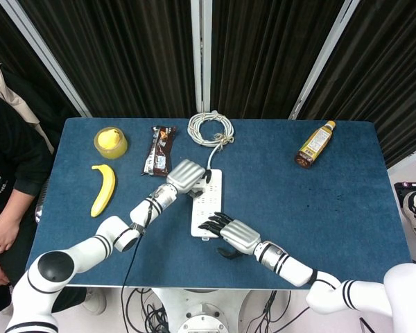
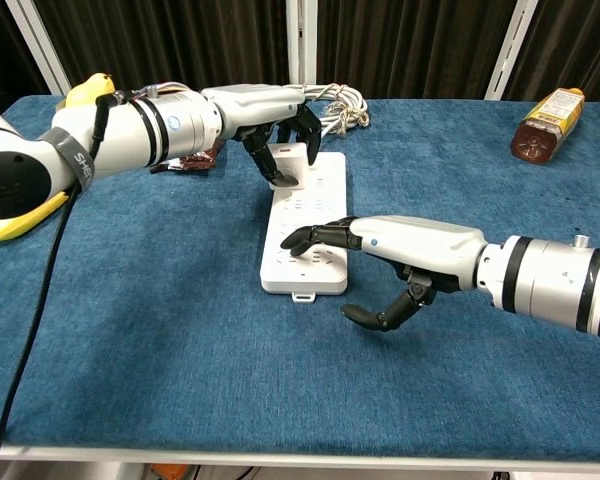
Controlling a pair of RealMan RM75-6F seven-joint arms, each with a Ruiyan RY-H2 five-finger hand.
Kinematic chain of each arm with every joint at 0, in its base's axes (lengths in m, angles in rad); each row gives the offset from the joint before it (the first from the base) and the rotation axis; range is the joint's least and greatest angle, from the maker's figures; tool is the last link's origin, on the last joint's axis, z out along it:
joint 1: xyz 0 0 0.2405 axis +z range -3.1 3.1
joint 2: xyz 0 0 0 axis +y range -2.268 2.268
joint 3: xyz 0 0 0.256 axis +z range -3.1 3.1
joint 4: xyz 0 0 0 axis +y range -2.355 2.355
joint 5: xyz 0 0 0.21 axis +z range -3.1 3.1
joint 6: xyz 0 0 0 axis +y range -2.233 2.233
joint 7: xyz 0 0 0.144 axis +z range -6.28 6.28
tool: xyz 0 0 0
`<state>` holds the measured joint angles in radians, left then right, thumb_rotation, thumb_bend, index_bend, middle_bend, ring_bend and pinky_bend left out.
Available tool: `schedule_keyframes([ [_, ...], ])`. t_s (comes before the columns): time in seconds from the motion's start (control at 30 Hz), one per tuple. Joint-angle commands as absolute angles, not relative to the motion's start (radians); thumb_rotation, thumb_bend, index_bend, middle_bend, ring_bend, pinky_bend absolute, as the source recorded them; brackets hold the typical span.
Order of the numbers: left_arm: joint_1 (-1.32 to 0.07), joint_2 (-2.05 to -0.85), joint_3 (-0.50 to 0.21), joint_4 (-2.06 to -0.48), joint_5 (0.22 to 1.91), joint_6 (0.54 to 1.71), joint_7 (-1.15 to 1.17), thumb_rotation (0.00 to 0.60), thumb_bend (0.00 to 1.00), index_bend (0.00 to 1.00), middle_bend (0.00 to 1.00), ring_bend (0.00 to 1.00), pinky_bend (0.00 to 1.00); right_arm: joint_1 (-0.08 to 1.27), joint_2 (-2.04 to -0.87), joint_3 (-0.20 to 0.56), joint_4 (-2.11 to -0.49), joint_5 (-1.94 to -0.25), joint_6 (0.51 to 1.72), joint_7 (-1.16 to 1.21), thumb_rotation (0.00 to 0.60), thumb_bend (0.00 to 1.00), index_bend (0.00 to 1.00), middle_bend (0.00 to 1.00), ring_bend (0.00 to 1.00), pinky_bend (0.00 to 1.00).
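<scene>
A white power strip (image 1: 206,203) lies mid-table. The left hand (image 2: 276,112) closes its fingers round the white plug (image 2: 291,155) seated at the strip's far end — thumb on one side, fingers on the other. The right hand (image 2: 400,245) rests spread fingertips on the strip's near end, holding nothing. Beyond the strip lies the coiled cable (image 1: 211,129) — a snack bar (image 1: 160,150) to its left.

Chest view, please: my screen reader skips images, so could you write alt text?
Two robot hands work on a white power strip on a blue table: the left hand grips a white plug at its far end, the right hand rests fingertips on its near end.
</scene>
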<state>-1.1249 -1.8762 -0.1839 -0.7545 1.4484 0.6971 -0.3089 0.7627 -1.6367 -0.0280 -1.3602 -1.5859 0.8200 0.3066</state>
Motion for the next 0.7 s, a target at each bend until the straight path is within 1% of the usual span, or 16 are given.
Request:
schedule_keyframes([
  [0.03,-1.125,-1.887,-0.175,-0.724,1.457,0.713,-0.355,0.600,0.35,0.60,0.65,0.54,0.67,0.763,-1.639,-0.031,-1.358,-1.585,0.822,0.319,0.600,0.42,0.10,0.15,0.00,0.00],
  [0.43,-1.120,-1.893,-0.147,-0.685,1.487,0.770,-0.417,0.600,0.36,0.61,0.66,0.54,0.67,0.764,-1.636,-0.044,-1.348,-1.589,0.833,0.381,0.600,0.42,0.10,0.14,0.00,0.00],
  [0.7,-1.115,-1.903,-0.126,-0.660,1.504,0.794,-0.436,0.600,0.37,0.68,0.73,0.61,0.72,0.767,-1.635,-0.050,-1.343,-1.591,0.835,0.409,0.600,0.42,0.10,0.14,0.00,0.00],
])
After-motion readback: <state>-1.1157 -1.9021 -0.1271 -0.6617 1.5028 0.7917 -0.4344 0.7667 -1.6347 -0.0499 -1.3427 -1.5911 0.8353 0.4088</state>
